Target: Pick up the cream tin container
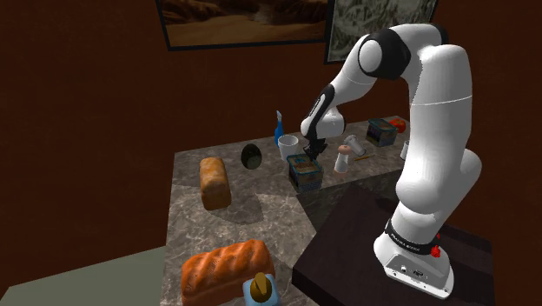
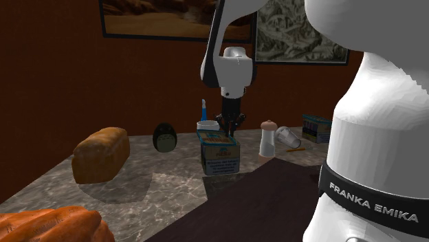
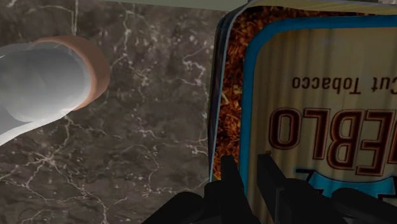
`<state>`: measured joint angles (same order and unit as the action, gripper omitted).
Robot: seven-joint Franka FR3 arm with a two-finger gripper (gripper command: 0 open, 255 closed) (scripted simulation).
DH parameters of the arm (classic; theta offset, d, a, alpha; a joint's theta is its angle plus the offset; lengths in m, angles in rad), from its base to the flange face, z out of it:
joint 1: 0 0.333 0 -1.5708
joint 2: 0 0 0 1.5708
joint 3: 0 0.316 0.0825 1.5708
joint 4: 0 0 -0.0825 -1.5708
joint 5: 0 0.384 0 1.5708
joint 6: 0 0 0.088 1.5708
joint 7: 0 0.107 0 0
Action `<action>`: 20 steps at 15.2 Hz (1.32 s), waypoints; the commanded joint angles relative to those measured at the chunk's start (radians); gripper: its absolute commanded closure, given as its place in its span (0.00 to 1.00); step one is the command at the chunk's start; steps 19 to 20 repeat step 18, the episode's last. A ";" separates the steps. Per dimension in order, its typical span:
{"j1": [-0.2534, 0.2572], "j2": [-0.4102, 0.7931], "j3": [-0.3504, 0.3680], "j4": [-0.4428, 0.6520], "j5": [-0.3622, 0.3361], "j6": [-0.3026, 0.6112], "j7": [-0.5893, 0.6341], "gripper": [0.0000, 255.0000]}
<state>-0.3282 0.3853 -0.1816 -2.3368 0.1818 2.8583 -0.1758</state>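
The blue-bordered cream tin stands on the marbled surface near a white shaker. The jaws hang just over its lid, narrowly parted, clasping nothing.

Marble table. Tin sits directly under the gripper. White cup and blue bottle are just beyond the gripper, toward the wall. Dark egg-shaped thing and a brown loaf are off to one side of the gripper. On its other side are a shaker close by, then a tipped glass, and a second tin farther out. Big orange-brown loaf is well apart from the gripper, at the table's near end.
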 commanded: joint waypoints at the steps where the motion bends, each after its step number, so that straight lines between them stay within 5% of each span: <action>1: 0.001 -0.004 -0.001 -0.003 -0.001 -0.001 0.001 1.00; 20: 0.055 -0.197 -0.073 -0.014 -0.106 -0.181 0.077 1.00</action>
